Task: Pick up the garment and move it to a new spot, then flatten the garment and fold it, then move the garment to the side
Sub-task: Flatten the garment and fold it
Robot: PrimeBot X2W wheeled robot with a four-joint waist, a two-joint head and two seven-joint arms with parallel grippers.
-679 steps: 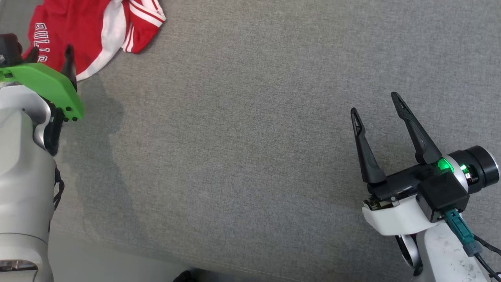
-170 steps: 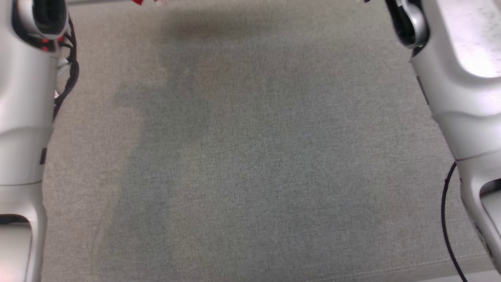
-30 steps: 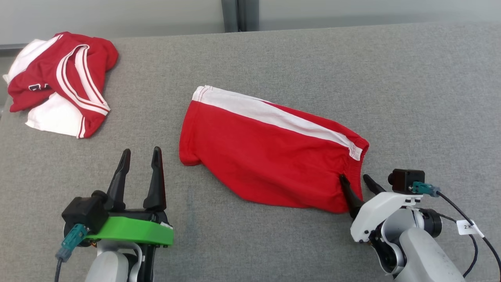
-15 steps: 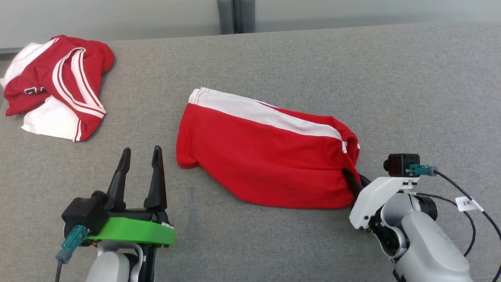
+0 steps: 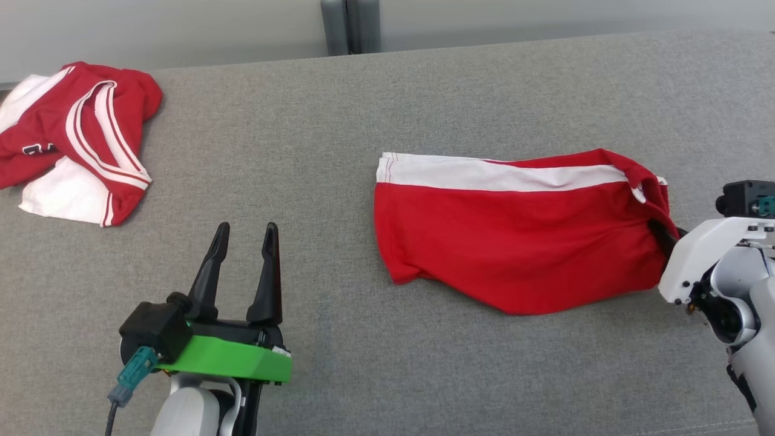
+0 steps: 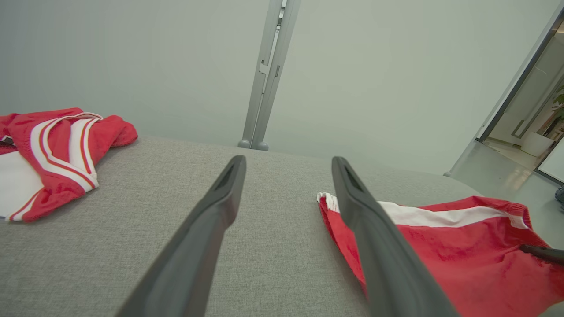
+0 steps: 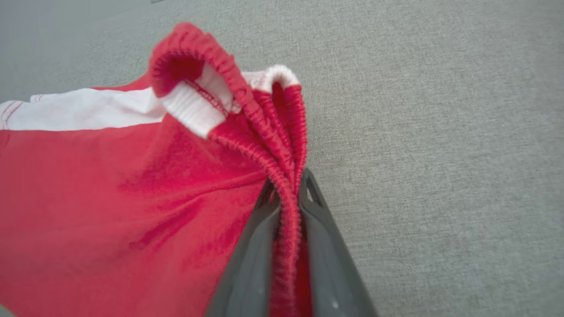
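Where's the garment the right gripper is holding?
In the head view, the red shorts lie right of centre on the grey surface, waistband in the right gripper.

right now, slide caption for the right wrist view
Right gripper pinches the red shorts' waistband, grey surface behind.

Likely an office: pale partition wall, metal post, doorway with potted plant.
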